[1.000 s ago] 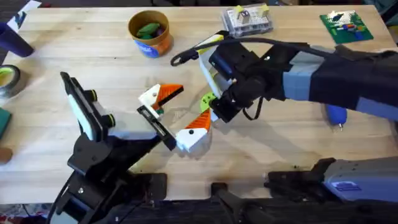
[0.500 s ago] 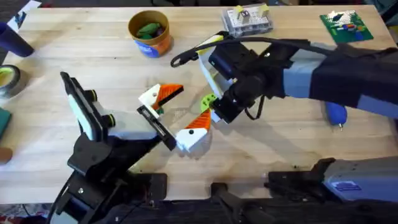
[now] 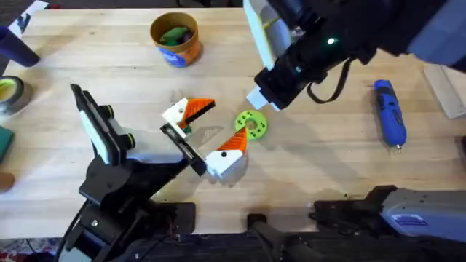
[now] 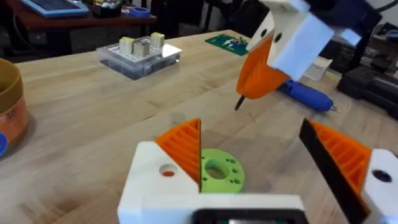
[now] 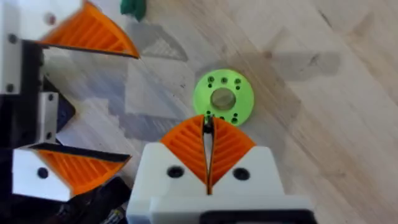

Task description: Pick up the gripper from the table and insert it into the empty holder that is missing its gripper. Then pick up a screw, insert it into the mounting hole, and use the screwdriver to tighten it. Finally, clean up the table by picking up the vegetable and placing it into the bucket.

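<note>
Two arms share the bench [image 3: 145, 73] in the overhead view. The right gripper [image 3: 262, 97] hangs at 1 o'clock of a green disc [image 3: 251, 124], high above it, likely to keep its load clear while lining up. The left gripper [image 3: 220, 125] has its fingers [image 3: 227, 159] spread along its own black rail, at 9 o'clock of the disc. The screwdriver [image 3: 389, 113] lies unused at 3 o'clock, well apart. The bucket [image 3: 175, 38] stands at 11 o'clock with the vegetable [image 3: 173, 33] still on the table by the left gripper. Much of the right arm is a dark blur. From the left wrist, the right gripper [image 4: 258, 84] has its fingers pressed on a dark pin [image 4: 239, 103] poking out over the disc [image 4: 217, 171]; the left gripper [image 4: 255, 155] frames them. From the right wrist, the right gripper [image 5: 208, 140] pinches the pin [image 5: 208, 124] just above the disc [image 5: 224, 96]. It is probably the screw, but too small to be sure, and the holes in the disc can be picked out.
</note>
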`<action>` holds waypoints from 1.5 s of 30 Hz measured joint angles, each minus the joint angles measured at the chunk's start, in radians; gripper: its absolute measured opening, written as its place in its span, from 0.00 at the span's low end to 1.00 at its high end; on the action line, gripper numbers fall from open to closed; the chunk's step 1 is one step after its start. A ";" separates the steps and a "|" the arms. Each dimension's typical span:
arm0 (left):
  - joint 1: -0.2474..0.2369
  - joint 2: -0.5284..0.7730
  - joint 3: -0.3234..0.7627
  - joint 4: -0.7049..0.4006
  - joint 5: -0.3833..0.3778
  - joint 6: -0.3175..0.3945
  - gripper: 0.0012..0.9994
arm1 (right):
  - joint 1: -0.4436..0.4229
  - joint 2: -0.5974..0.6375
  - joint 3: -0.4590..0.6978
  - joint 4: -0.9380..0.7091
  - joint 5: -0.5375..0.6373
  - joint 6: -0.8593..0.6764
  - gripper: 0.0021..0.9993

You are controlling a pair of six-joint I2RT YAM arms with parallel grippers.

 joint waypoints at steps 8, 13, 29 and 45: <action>0.000 0.000 0.000 0.000 0.000 0.000 0.99 | 0.000 -0.033 0.031 -0.022 0.000 0.043 0.00; 0.000 0.000 0.000 0.000 0.002 0.000 0.99 | 0.001 -0.033 0.125 -0.067 0.000 0.067 0.00; 0.000 0.000 0.000 0.003 0.242 0.050 0.99 | 0.207 0.022 0.319 -0.122 0.000 0.092 0.00; 0.000 0.000 0.000 0.000 0.316 0.054 0.99 | 0.302 0.138 0.319 -0.103 0.000 0.095 0.00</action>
